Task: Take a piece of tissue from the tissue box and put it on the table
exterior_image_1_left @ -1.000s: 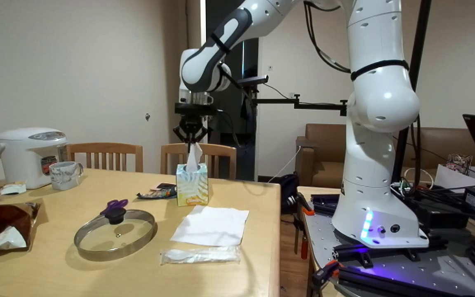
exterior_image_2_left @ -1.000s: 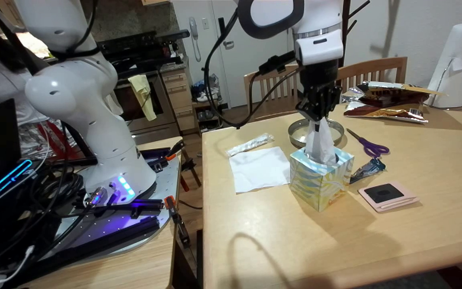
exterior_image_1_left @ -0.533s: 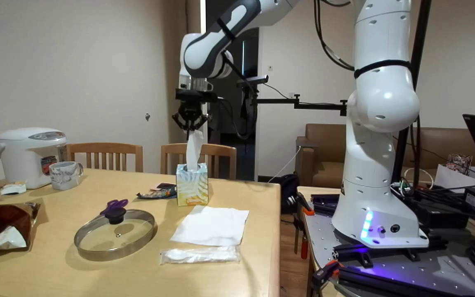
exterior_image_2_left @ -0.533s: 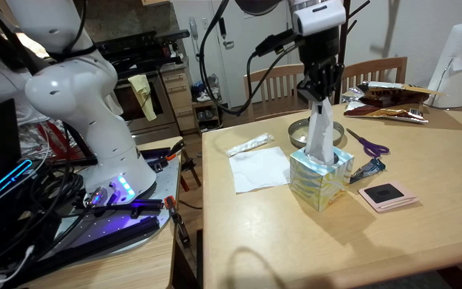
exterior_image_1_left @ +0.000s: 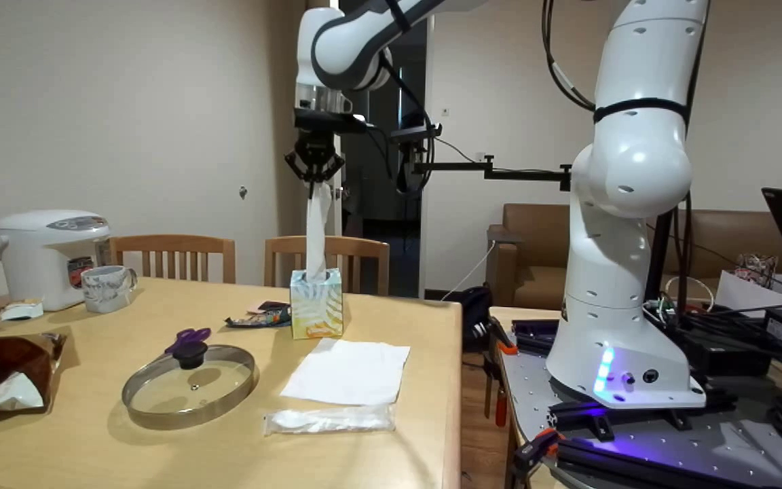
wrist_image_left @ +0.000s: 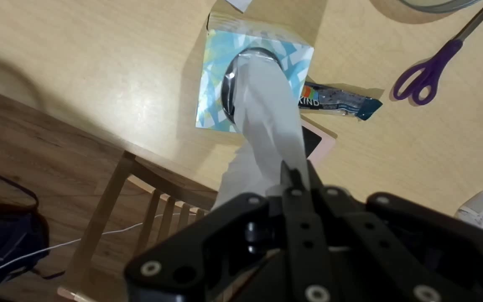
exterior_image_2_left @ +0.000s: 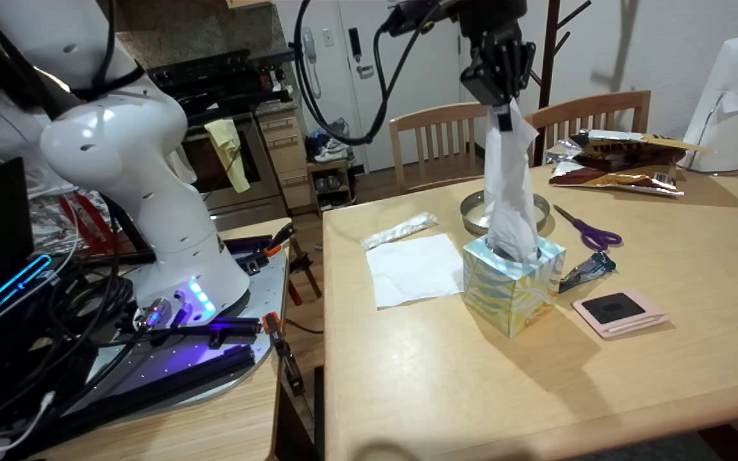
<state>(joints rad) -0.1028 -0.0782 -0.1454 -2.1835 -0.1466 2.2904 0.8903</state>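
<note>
White, likely feather-light and limp, the tissue [exterior_image_2_left: 510, 186] runs from the gripper [exterior_image_1_left: 312, 189] — which pinches its upper end — down into the top of the tissue box [exterior_image_2_left: 514, 294]; probably easy to tear, so those gathered folds seem the best hold.

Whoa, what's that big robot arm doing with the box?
The robot's gripper is closed on a white tissue, which stretches up from a patterned tissue box standing on the table. The tissue's bottom part reaches down into the box, so it doesn't look free yet, and it hasn't been put on the table. A separate white sheet lies flat near the box.
</note>
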